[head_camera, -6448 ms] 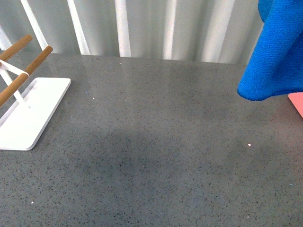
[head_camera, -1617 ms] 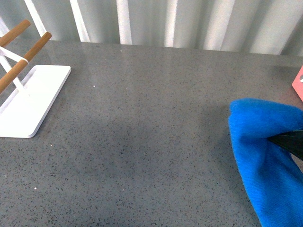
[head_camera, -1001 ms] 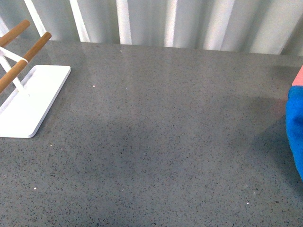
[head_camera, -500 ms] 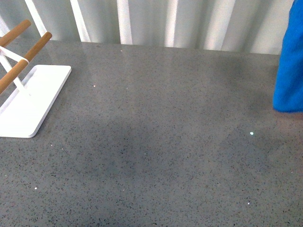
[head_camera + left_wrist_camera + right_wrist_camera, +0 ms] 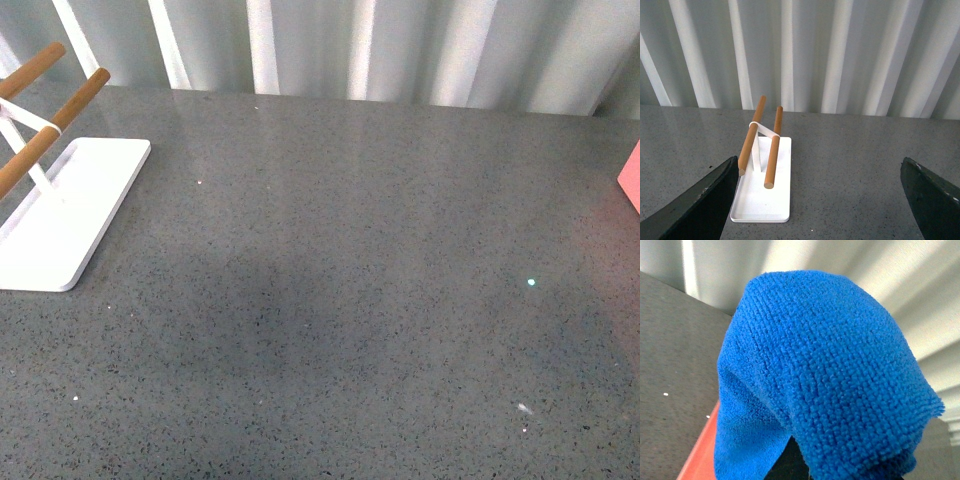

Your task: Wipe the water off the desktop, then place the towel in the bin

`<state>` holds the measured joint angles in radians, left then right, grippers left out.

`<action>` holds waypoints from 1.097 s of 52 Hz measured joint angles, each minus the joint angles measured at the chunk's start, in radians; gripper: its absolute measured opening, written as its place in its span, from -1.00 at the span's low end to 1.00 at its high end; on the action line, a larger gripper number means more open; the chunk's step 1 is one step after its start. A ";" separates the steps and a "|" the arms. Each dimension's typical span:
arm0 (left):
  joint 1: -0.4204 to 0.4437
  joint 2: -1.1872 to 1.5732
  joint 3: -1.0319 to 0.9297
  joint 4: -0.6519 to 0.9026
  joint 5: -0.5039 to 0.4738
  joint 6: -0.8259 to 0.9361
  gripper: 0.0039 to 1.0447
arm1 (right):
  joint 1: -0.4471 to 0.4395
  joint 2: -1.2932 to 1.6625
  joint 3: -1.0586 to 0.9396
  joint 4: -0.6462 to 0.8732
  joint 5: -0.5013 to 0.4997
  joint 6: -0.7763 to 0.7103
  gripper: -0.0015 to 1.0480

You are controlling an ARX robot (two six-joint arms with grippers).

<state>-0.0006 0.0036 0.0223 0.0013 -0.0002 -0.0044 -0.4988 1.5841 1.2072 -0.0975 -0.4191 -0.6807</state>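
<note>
- Left claw point(image 5: 817, 172) gapes wide above the bench point(image 5: 330, 300).
- Right claw point(image 5: 788, 466) is smothered by the towel point(image 5: 825, 375) (grip impossible to tell).
- Towel hangs aloft, the bin point(image 5: 696, 462) edge showing just beneath it.

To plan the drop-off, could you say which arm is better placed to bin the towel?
Right: the towel fills its wrist view, the bin edge beside it. The left tool is open, empty, facing the rack.
</note>
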 joint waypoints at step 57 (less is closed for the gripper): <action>0.000 0.000 0.000 0.000 0.000 0.000 0.87 | -0.202 0.348 -0.225 0.076 0.119 -0.369 -0.11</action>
<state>-0.0006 0.0040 0.0223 0.0013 -0.0002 -0.0044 -0.7006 1.9316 0.9825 -0.0216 -0.3000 -1.0492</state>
